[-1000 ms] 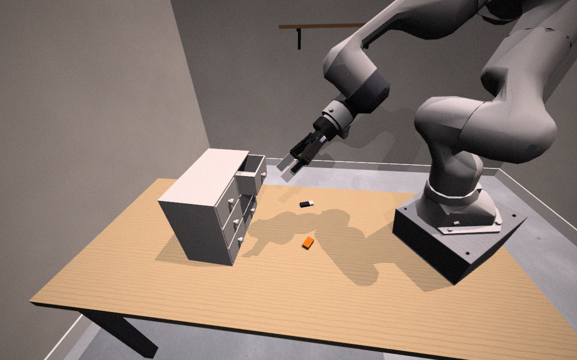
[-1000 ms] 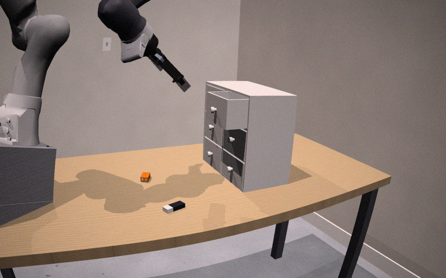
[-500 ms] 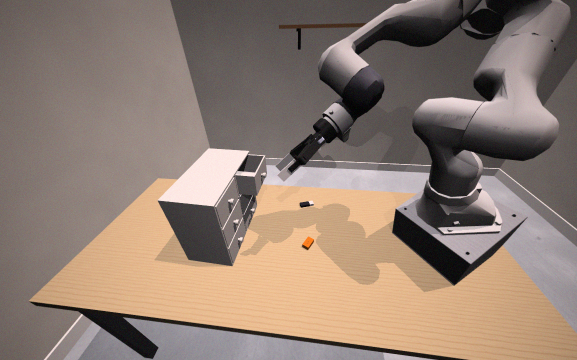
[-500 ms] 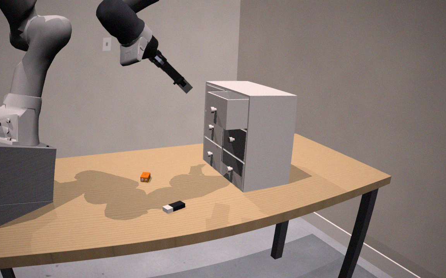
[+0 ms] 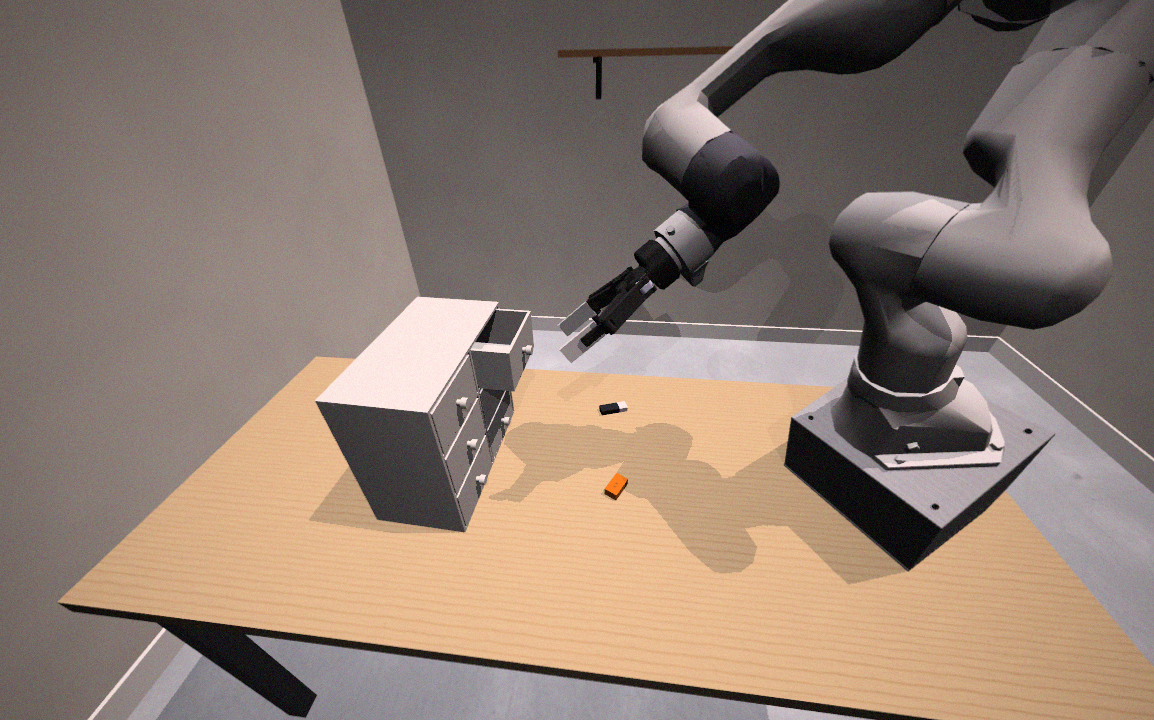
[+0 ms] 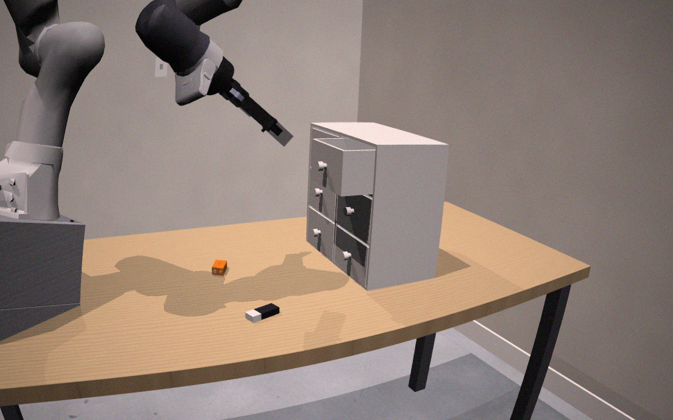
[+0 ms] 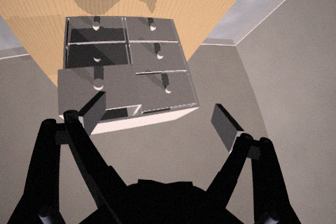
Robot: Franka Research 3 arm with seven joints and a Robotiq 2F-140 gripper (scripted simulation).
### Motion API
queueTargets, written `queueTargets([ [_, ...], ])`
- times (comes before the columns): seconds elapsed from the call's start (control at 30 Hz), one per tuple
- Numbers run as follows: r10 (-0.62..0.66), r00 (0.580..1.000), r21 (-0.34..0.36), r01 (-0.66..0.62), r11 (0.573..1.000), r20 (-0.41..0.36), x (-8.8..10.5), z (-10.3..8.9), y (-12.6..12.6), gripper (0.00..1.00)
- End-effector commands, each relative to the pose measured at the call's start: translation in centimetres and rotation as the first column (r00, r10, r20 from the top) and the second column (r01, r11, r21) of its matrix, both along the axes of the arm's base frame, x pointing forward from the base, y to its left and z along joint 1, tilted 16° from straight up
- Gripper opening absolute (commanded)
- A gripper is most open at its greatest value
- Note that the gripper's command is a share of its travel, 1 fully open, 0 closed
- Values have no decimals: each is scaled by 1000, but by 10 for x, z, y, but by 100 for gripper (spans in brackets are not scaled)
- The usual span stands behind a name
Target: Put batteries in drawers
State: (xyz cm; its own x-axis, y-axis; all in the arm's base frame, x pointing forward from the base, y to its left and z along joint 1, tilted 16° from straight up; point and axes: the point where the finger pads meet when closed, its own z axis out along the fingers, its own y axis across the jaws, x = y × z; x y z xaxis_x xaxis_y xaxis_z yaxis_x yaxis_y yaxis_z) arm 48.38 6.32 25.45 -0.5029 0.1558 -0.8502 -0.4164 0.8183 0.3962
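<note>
The small white chest (image 5: 424,407) stands on the wooden table, with its top-row right drawer (image 5: 502,344) pulled partly out and seemingly empty. The chest also shows in the exterior view (image 6: 375,203), with the open drawer (image 6: 346,164) on the near side. The black-and-white block lies on the table in front of the chest. The orange nine-volt battery (image 5: 615,485) (image 6: 218,267) lies nearer the middle. My gripper (image 5: 574,333) (image 6: 280,135) (image 7: 160,107) is open and empty, in the air in front of the open drawer, apart from it.
The robot's grey base block (image 5: 912,474) stands on the table opposite the chest. The other drawers (image 6: 323,209) sit in the chest. A raised rim (image 5: 1100,420) borders the floor behind the table.
</note>
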Motion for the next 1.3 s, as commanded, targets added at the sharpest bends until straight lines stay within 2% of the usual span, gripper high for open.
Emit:
queueTargets([
  [0.0, 10, 996, -48, -6, 999, 90, 4, 1, 7, 100],
  [0.57, -119, 981, -81, 132, 988, 151, 10, -18, -19, 100],
  [0.83, -223, 959, -127, 247, 961, 177, 7, -39, -42, 100],
  [0.93, -223, 959, -127, 247, 961, 177, 7, -39, -42, 100],
  [1.1, -290, 939, -168, 321, 932, 184, 1, -55, -59, 100],
  [1.27, -302, 935, -176, 334, 926, 184, 0, -58, -62, 100],
])
